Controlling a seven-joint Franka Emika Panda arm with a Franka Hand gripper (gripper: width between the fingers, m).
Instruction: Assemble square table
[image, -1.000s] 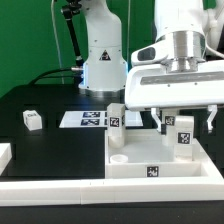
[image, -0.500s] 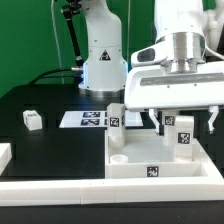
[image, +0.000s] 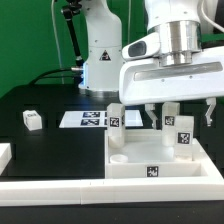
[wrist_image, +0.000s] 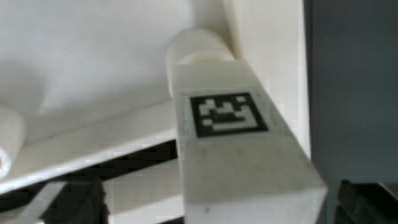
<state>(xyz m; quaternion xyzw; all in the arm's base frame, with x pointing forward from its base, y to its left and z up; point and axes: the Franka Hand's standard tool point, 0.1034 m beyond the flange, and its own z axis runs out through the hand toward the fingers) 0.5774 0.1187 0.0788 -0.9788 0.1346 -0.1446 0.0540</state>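
The square table's white slab (image: 150, 158) lies low in the exterior view, with a tag on its front rim. Three white tagged legs stand upright on it: one at the left (image: 115, 116) and two at the right (image: 170, 118) (image: 184, 136). A fourth leg (image: 32, 119) lies loose on the black table at the exterior view's left. My gripper (image: 180, 113) hangs open above the right-hand legs, its fingers spread wide. In the wrist view a tagged leg (wrist_image: 235, 130) stands between my gripper's (wrist_image: 214, 205) dark fingers (wrist_image: 71, 202), with a gap on each side, over the slab (wrist_image: 89, 70).
The marker board (image: 85, 119) lies flat behind the slab. A long white rail (image: 90, 190) runs along the front, and another white piece (image: 4, 153) sits at the exterior view's left edge. The robot base (image: 100, 55) stands at the back.
My gripper has risen a little and shifted toward the exterior view's left. The legs and slab have not moved.
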